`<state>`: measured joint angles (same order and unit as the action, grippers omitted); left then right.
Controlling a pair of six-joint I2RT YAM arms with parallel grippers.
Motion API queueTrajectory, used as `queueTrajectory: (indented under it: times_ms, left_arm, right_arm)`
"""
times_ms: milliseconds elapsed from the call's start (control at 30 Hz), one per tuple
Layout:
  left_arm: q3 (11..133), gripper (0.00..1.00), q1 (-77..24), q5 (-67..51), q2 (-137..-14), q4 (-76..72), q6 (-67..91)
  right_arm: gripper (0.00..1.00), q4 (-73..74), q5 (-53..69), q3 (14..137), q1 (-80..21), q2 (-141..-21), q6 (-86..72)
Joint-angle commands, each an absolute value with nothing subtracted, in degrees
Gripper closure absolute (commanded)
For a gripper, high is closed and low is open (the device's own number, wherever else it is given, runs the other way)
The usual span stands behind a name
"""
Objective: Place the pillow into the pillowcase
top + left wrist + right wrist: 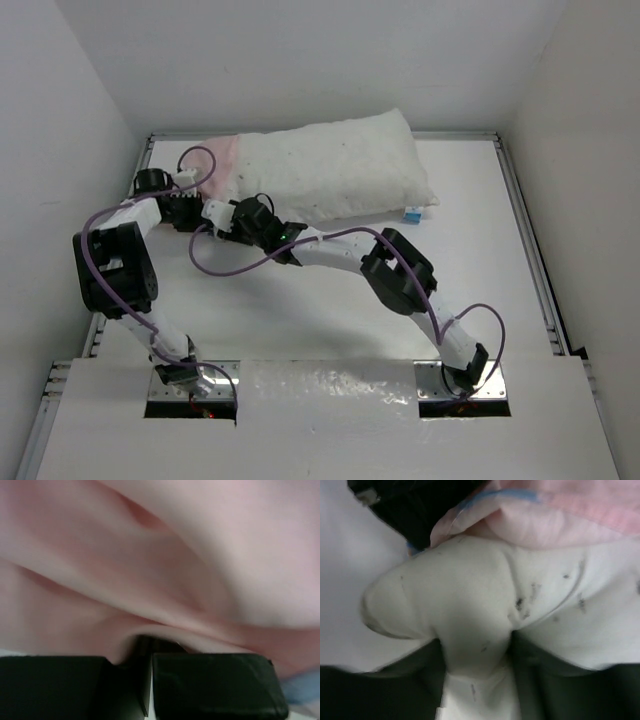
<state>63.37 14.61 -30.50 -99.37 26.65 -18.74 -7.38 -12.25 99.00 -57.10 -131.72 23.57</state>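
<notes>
White tabletop [330, 310], boxed in by plain white walls [60, 90].

Across the far side of it: large plump rectangular white pillow [340, 165], lying lengthwise and slightly slanted, right end nearer the back wall. Puffy and creased, flecked with tiny dark specks. Small blue tag [413, 214] at its near right corner.

Over the pillow's left end only: thin pale pink fabric pillowcase [222, 160], plain side showing. Covers just that end, with most of the pillow outside it. In the right wrist view, shows a narrow blue hem [510, 495] along the case's edge, lying on the white cloth.

At the pillow's near left edge, side by side: left gripper [195, 200] and right gripper [215, 212], with purple cables [240, 268] looping off the arms.

Left gripper [148, 652]: clamped on the pillowcase [165, 565]. Black fingers [215, 685] nearly together, a pucker of pink cloth drawn into the narrow gap, soft folds filling the rest of the view.

Right gripper [475, 675]: clamped on the pillow [470, 595]. Pinches a thick fold of speckled white cloth between dark fingers [570, 690], the stuffing bulging out above the grip.
</notes>
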Motion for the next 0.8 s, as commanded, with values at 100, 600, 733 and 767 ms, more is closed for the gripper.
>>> queueTrajectory:
  times_ms: [100,600,733,767]
  left_arm:
    - [65.63,1.0,16.25,-42.51,-94.31,28.78,-21.43]
    - [66.98,0.53,20.22,-25.52,-88.59,36.41,-27.69]
    - [66.01,0.32,15.22,-22.77,-92.71,29.37,-27.42]
    - [66.61,0.3,14.25,-23.55,-93.68,28.14,-27.94]
  right_arm:
    - [0.96,-13.1,-13.89,104.75,-55.46,-133.59,10.13]
    - [1.0,-27.68,-10.73,101.35,-50.54,-129.29,-11.07]
    - [1.0,-28.65,-9.41,101.25,-50.54,-129.2,-12.04]
    - [1.0,-29.09,-9.23,101.42,-50.54,-129.37,-12.56]
